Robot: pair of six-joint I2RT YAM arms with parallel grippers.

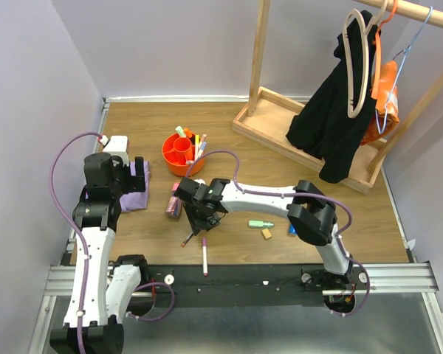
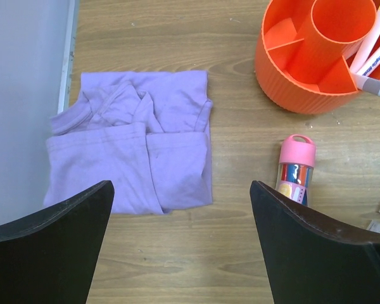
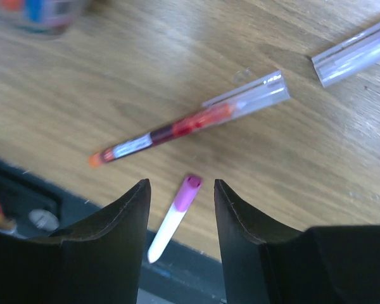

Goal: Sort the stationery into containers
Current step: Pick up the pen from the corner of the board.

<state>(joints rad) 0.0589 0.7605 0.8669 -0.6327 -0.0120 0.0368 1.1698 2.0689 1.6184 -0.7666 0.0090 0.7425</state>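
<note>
The round orange tub (image 1: 181, 153) stands at the middle back with several pens in it; it also shows in the left wrist view (image 2: 285, 82). A clear pink-capped tube (image 2: 296, 166) lies in front of it. My right gripper (image 1: 204, 221) is open and empty, its jaws (image 3: 180, 187) hovering over a white pen with a pink cap (image 3: 174, 218) at the table's front edge. A red pen (image 3: 177, 130) lies just beyond. A green highlighter (image 1: 261, 223), a tan eraser (image 1: 266, 234) and a blue cylinder (image 1: 291, 230) lie to the right. My left gripper (image 2: 180, 187) is open and empty.
A folded purple cloth (image 2: 130, 152) lies under and ahead of the left gripper. A wooden rack base (image 1: 310, 140) with a hanging black garment (image 1: 332, 110) fills the back right. A black rail (image 1: 244, 276) runs along the table's front edge.
</note>
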